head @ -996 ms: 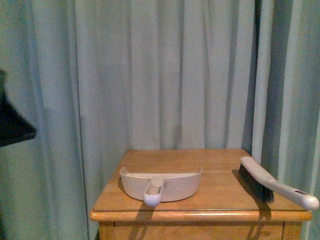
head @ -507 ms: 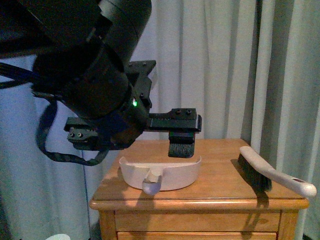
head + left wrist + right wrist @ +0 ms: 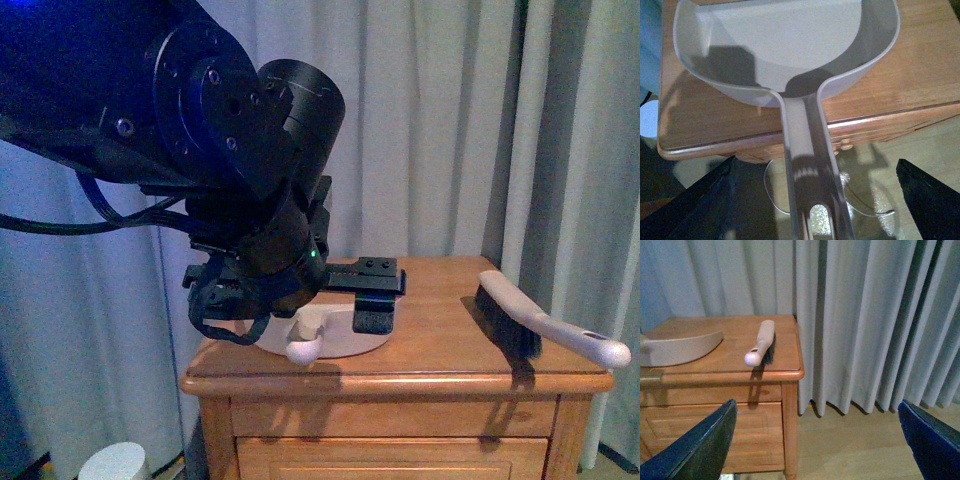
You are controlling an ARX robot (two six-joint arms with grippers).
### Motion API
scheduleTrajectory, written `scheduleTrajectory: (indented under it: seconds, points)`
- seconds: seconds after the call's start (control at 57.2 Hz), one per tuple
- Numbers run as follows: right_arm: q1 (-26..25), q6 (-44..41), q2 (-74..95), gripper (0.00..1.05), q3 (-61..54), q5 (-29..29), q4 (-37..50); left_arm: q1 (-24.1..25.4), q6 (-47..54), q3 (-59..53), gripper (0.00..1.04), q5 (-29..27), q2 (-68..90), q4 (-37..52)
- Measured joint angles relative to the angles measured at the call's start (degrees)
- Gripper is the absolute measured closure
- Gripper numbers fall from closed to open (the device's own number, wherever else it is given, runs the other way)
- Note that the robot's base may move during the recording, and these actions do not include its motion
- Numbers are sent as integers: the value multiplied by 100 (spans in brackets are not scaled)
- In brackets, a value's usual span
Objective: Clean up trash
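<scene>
Trash point(image 3: 112, 462), perhaps the white floor lump; left gripper point(image 3: 815, 197) straddles dustpan handle point(image 3: 805, 145).

Pale pleated curtains point(image 3: 440, 130) behind a wooden cabinet point(image 3: 400, 430), light wood floor point(image 3: 855, 445)

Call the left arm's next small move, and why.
Probably lower a little and close on the dustpan handle. In the left wrist view the handle runs between the fingers of the open left gripper, with gaps on both sides, so nothing is held yet. The brush lies apart, untouched.
</scene>
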Motion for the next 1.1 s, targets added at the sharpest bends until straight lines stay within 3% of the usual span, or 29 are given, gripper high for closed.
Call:
scheduleTrajectory:
  seconds: [0.577, 0.944, 1.014, 1.101]
  points:
    - [0, 0, 0, 7, 0, 0, 0, 330, 59, 52, 9, -20, 503, 256]
    - [0, -2, 0, 7, 0, 0, 0, 315, 160, 44, 69, 26, 503, 317]
    - [0, -2, 0, 7, 0, 0, 0, 319, 160, 28, 76, 2, 498, 332]
    - [0, 0, 0, 7, 0, 0, 0, 319, 160, -28, 76, 0, 446, 407]
